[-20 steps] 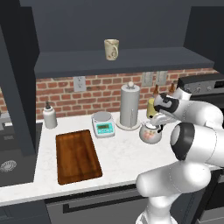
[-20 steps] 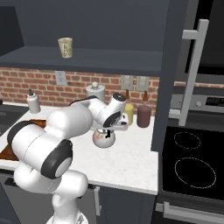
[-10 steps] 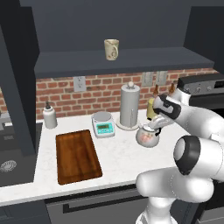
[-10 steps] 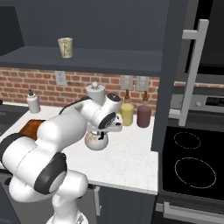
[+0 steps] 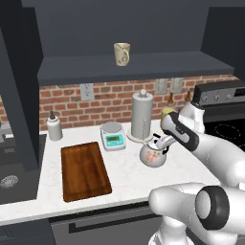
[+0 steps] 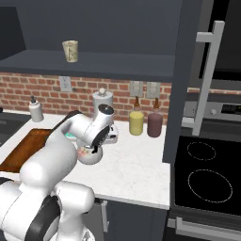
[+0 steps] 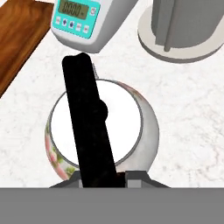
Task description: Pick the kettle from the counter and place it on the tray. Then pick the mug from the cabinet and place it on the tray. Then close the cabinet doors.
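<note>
The white floral kettle [image 5: 153,155] [image 6: 89,155] [image 7: 131,127] is low over the white counter [image 5: 129,178], right of the tray; I cannot tell if it touches. My gripper [image 5: 162,142] [image 6: 95,148] [image 7: 105,177] is shut on its arched black handle [image 7: 87,118], seen from straight above in the hand view. The dark-brown wooden tray [image 5: 83,170] [image 6: 23,146] [image 7: 17,39] lies flat to the kettle's left. The cream mug [image 5: 122,53] [image 6: 70,51] stands on the shelf of the open navy cabinet [image 5: 134,68].
A white scale [image 5: 113,135] [image 7: 83,22] and a steel paper-towel cylinder [image 5: 142,117] [image 7: 188,26] stand just behind the kettle. A soap bottle [image 5: 54,128], yellow canister [image 6: 136,123] and dark jar [image 6: 154,124] line the brick wall. An open cabinet door [image 6: 188,80] hangs beside the stove [image 6: 207,179].
My gripper has closed a little further on the kettle's handle and carried the kettle leftward along the counter, away from the canisters and toward the tray.
</note>
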